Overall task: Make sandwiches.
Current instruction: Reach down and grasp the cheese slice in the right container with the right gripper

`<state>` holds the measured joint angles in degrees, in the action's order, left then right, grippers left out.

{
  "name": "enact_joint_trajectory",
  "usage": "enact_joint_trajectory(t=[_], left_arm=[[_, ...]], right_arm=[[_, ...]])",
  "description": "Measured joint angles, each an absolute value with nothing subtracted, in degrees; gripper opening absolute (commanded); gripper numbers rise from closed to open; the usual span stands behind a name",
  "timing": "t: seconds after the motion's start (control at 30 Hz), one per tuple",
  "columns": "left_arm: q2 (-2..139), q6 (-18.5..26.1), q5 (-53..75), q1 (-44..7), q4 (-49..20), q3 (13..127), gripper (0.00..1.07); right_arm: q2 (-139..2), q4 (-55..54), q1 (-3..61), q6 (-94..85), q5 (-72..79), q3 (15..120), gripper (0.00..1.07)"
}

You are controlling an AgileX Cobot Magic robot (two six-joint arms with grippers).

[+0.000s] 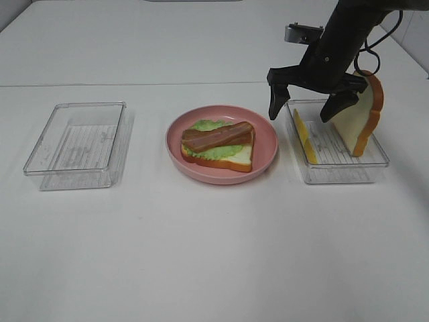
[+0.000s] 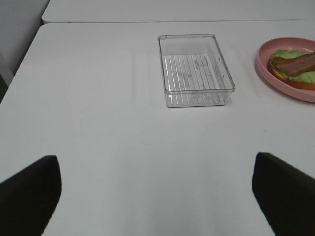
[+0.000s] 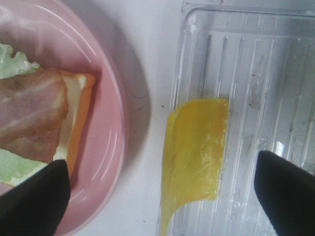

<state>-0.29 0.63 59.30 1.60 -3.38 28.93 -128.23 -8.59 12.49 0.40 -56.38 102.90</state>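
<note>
An open-faced sandwich lies on the pink plate: a bread slice, green lettuce and brown bacon strips on top. In the right clear tray, a yellow cheese square leans on the wall nearest the plate. A second bread slice stands against the opposite wall. My right gripper hangs open just above this tray, over the cheese, holding nothing. My left gripper is open over bare table and shows only in its wrist view.
An empty clear tray sits on the left of the white table, also seen in the left wrist view. A table seam runs across behind the trays.
</note>
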Motion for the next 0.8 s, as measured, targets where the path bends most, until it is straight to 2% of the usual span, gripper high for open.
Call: enact_joint_trajectory(t=[0.23, 0.3, 0.33, 0.37, 0.4, 0.43, 0.47, 0.5, 0.53, 0.8], left_arm=[[-0.29, 0.63, 59.30, 1.60, -3.38, 28.93, 0.98], [-0.29, 0.63, 59.30, 1.60, -3.38, 28.93, 0.98], [-0.29, 0.63, 59.30, 1.60, -3.38, 28.93, 0.98], [-0.29, 0.63, 59.30, 1.60, -3.38, 28.93, 0.98], [-0.29, 0.63, 59.30, 1.60, -3.38, 28.93, 0.98], [-0.29, 0.63, 59.30, 1.60, -3.38, 28.93, 0.98], [-0.29, 0.63, 59.30, 1.60, -3.38, 28.93, 0.98], [-0.29, 0.63, 59.30, 1.60, -3.38, 28.93, 0.98], [-0.29, 0.63, 59.30, 1.60, -3.38, 28.93, 0.98], [-0.29, 0.63, 59.30, 1.60, -3.38, 28.93, 0.98]], right_arm=[[-129.89, -9.45, 12.38, 0.00, -56.44, 103.19, 0.90], [-130.18, -9.68, 12.38, -0.52, -56.49, 103.19, 0.79], [-130.18, -9.68, 12.38, -0.52, -56.49, 103.19, 0.79], [-130.18, -9.68, 12.38, -0.63, -56.49, 103.19, 0.69], [-130.18, -9.68, 12.38, -0.63, -56.49, 103.19, 0.69], [-130.18, -9.68, 12.38, -0.63, -56.49, 103.19, 0.59], [-130.18, -9.68, 12.38, -0.63, -56.49, 103.19, 0.54], [-130.18, -9.68, 12.38, -0.63, -56.49, 103.19, 0.54], [-130.18, -9.68, 12.38, -0.63, -56.49, 103.19, 0.49], [-130.18, -9.45, 12.38, -0.63, -56.78, 103.19, 0.48]])
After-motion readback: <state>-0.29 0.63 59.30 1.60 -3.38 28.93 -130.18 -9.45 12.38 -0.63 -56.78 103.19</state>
